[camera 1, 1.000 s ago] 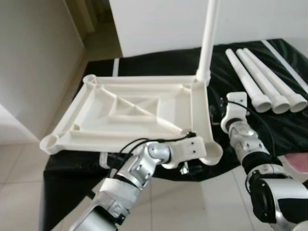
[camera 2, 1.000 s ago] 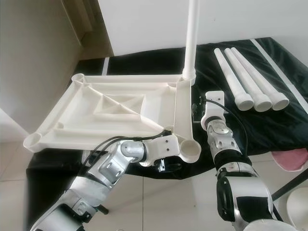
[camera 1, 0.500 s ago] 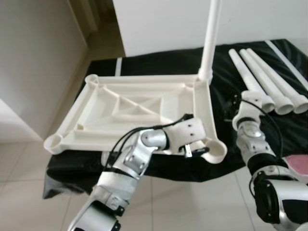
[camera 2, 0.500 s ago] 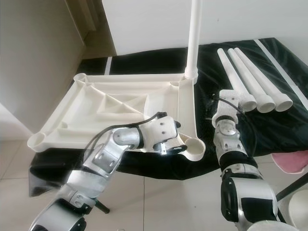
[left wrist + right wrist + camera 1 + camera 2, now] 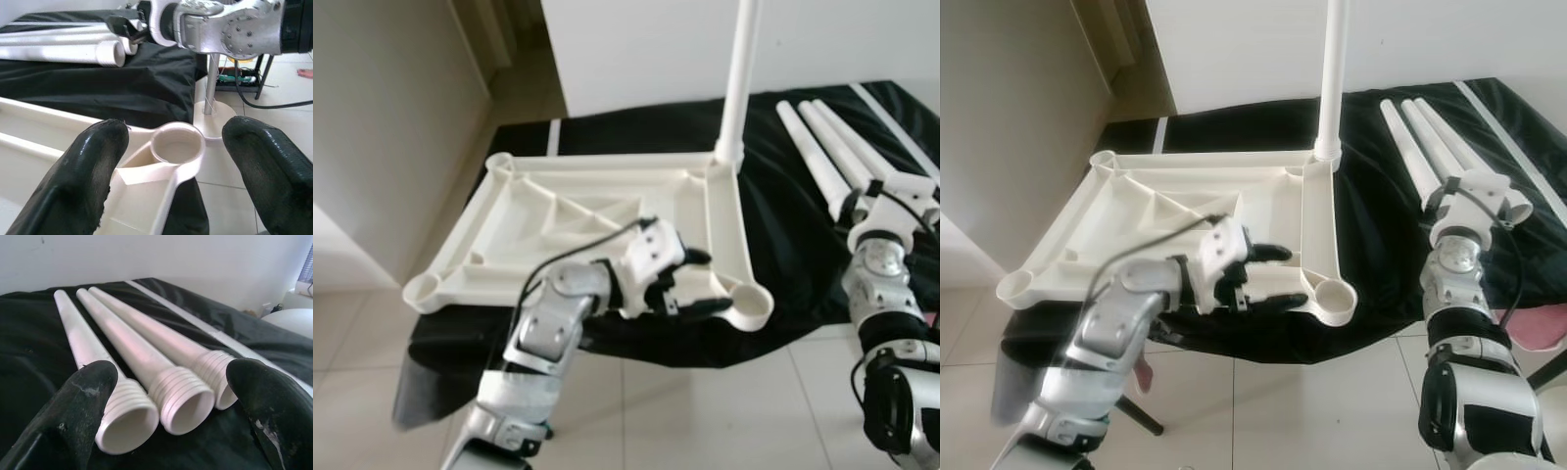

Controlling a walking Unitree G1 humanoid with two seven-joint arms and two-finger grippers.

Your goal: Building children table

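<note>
On the black-draped worktop [image 5: 1381,225], three loose legs [image 5: 1430,157] are lying side by side just ahead of the right hand [image 5: 171,406], their long axes running away from the robot and their threaded open ends facing it. That hand is spreading its fingers wide around those ends, gripping nothing, and is far nearer the legs than the left hand is. The left hand [image 5: 1258,277], also open and empty, is hovering over the near right part of the upturned tabletop [image 5: 1156,220], by the empty corner socket [image 5: 1330,292]; a fourth leg [image 5: 1334,73] is already standing in the far right corner. The right wrist view is showing the ribbed threads, while the left wrist view is looking straight into the vacant socket
</note>
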